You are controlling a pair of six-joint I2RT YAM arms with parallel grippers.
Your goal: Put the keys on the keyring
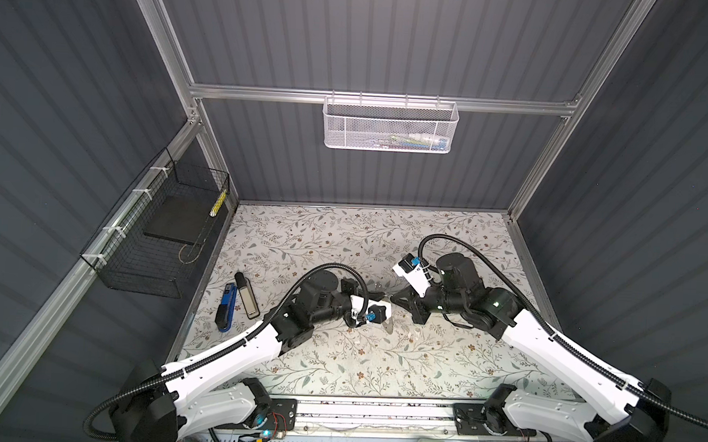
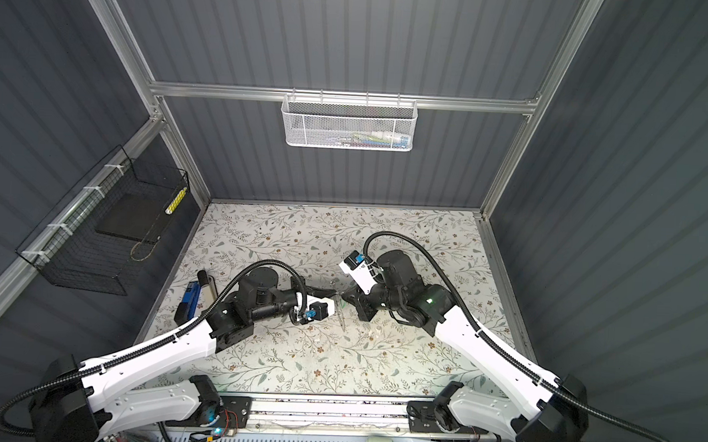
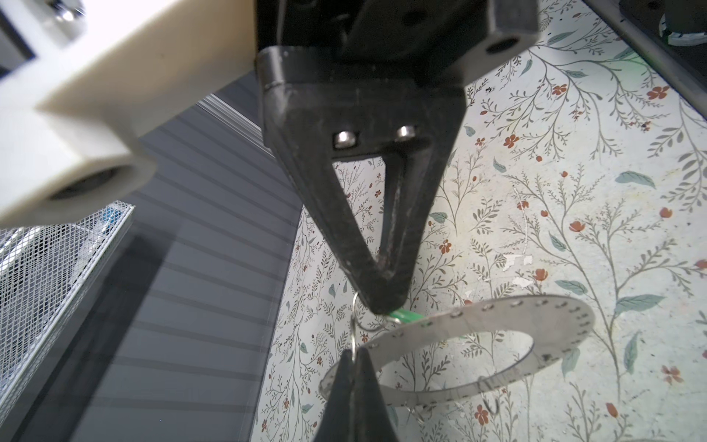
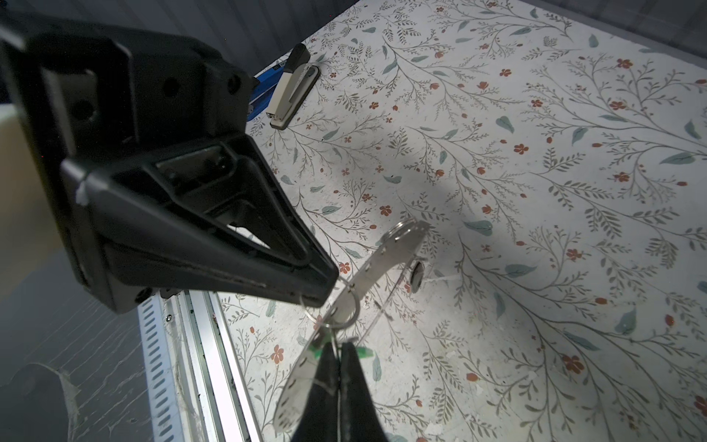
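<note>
we're logging: l gripper (image 3: 382,306) pinching thin wire loop at keyring (image 3: 574,325) rim, jaws tight together. r gripper (image 4: 329,292) pinching wire loop (image 4: 350,306) same way. keyring hanging tilted betw. both tips, over mid table (image 1: 343,238).

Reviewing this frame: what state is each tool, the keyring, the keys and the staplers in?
left tool: shut on a thin wire loop.
right tool: shut on a wire loop of the keyring.
keyring: off the table, tilted, between both tools.
black key head: under the keyring; attached or not, cannot tell.
grey stapler: closed, lying on the table.
blue stapler: lying beside it.
</note>
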